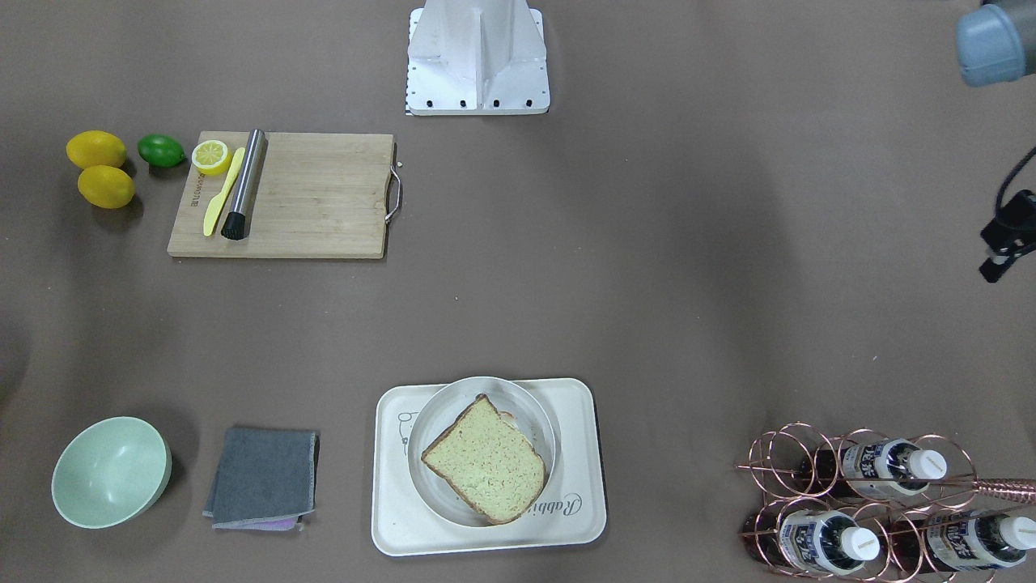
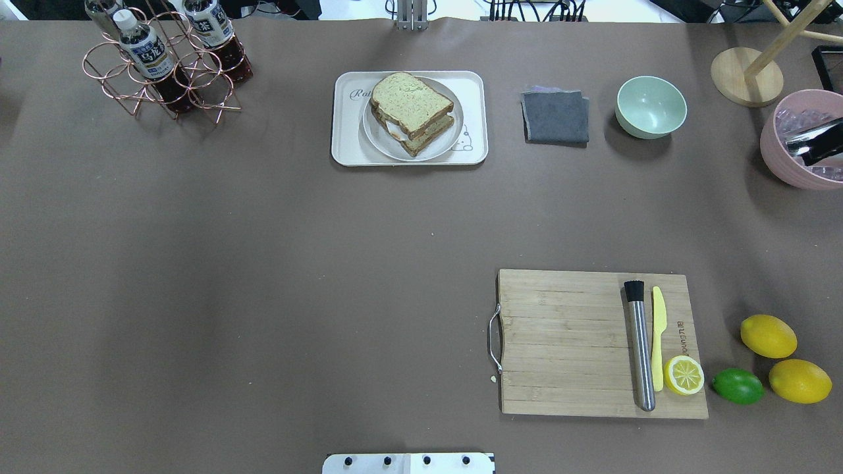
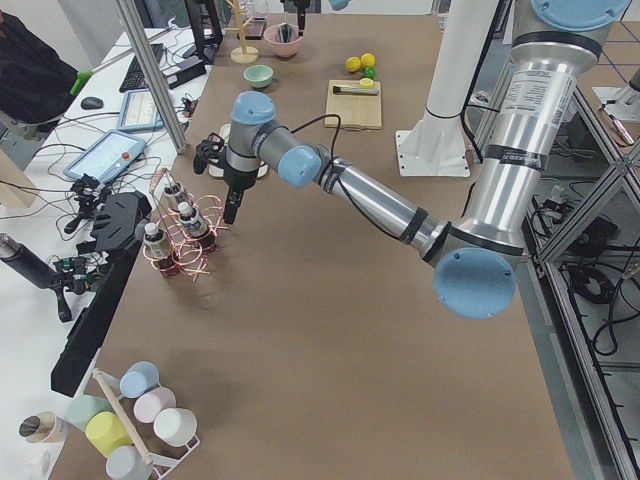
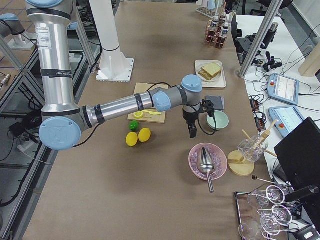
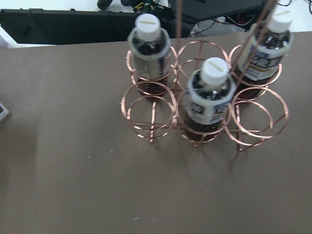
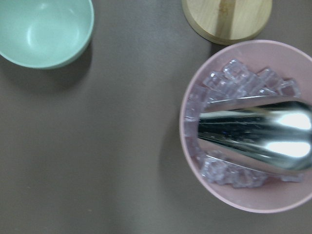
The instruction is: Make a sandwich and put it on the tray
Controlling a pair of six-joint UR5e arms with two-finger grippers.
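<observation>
So, the sandwich (image 2: 411,112) is seen sitting on its plate (image 2: 454,131), which is set on the tray (image 2: 346,118) at the far edge of the table (image 2: 263,263). The left gripper (image 3: 231,213) is hung near the bottle rack (image 3: 180,240) and the right gripper (image 4: 192,133) near the pink bowl. How far either is opened can't be told.

board (image 2: 566,342): muddler (image 2: 639,349), knife (image 2: 658,336), lemon half (image 2: 683,375) | 2 lemons (image 2: 768,336), lime (image 2: 737,386) beside | 3 bottles (image 5: 210,97) in rack (image 5: 152,127)
</observation>
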